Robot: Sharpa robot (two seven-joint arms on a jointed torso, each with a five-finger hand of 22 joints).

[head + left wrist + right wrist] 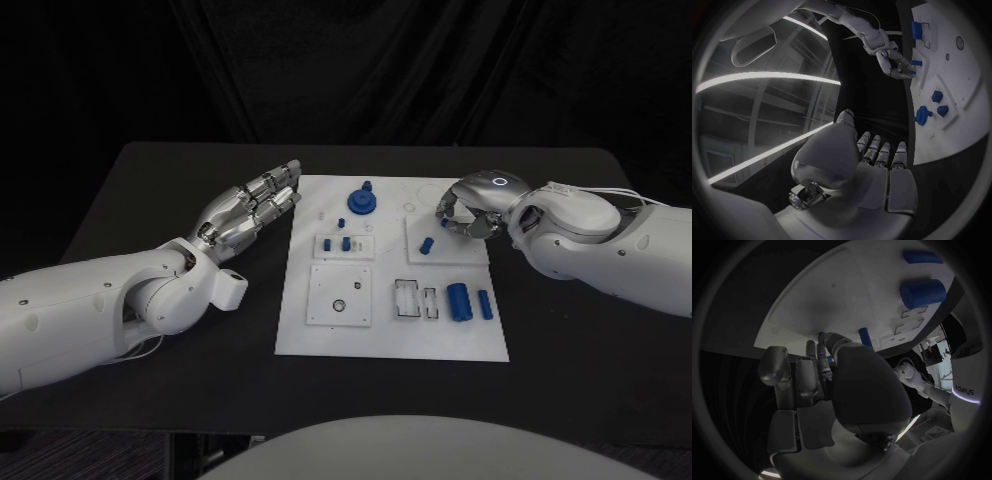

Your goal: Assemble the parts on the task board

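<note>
A: Okay, right hand (476, 208) status?
B: Over the board's (392, 335) far right corner, fingers (826, 347) curled down; can't tell if they hold anything.
A: Nearest part?
B: Small blue peg (428, 243), just toward the robot from those fingers, long axis running near-to-far.
A: Left hand (248, 213)?
B: Flat, fingers straight, empty, on the tabletop (173, 180) beside the board's left edge.

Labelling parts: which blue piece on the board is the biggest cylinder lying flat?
The thick blue cylinder by the task board's right edge; the slimmer one lies beside it.
</note>
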